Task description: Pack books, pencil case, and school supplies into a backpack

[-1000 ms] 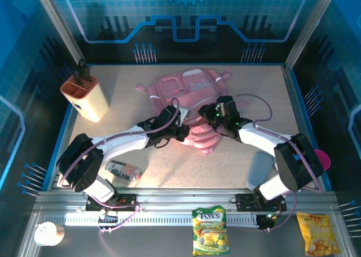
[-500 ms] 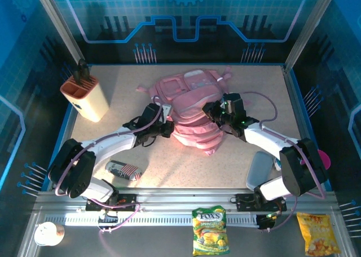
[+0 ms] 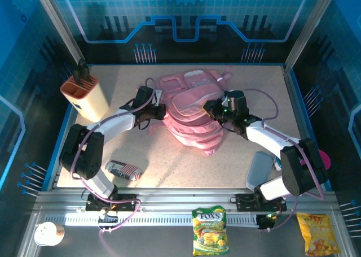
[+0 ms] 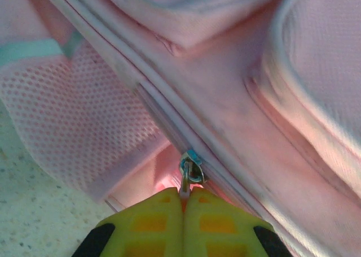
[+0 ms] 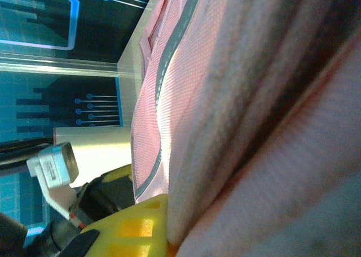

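Your left pincer (image 4: 183, 196) is clenched on the zipper pull (image 4: 190, 171) of the backpack (image 4: 271, 127). Your right pincer (image 3: 213, 110) grasps the same backpack on its right side.

one backpack (image 3: 194, 113), one pencil case (image 3: 123, 169), one beige holder (image 3: 86, 100), two snack bags: one green bag (image 3: 210, 230), one yellow bag (image 3: 318, 233).
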